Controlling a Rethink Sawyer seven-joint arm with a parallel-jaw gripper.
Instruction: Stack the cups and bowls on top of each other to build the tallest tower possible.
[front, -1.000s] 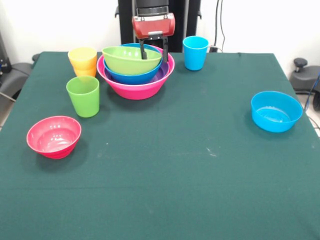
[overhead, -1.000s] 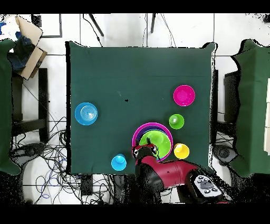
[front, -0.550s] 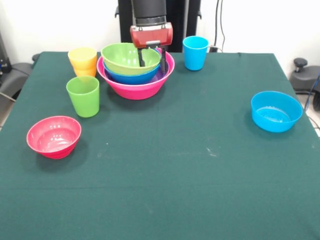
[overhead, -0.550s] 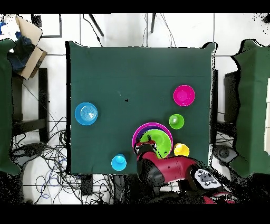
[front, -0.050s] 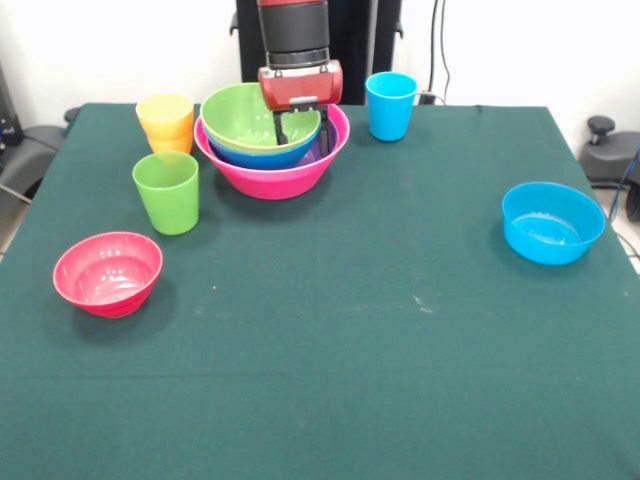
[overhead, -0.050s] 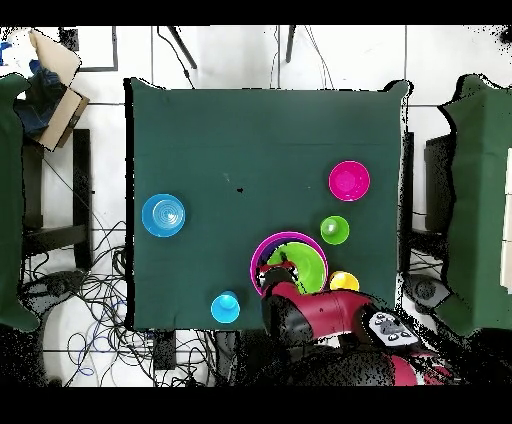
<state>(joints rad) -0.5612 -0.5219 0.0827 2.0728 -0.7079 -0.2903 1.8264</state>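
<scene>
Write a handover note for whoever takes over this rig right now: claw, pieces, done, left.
Claw: down at the light green bowl, fingers astride its rim; grip unclear.
Done: light green bowl nested in blue bowl inside large pink bowl.
Loose: yellow cup, green cup, blue cup, red-pink bowl, light blue bowl.
Left: add these to the tower.

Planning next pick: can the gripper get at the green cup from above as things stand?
Probably yes. The green cup stands upright and open-topped, apart from the yellow cup and the pink bowl, with nothing over it. The gripper sits low in the stacked bowls, so it would need to lift clear first.
</scene>
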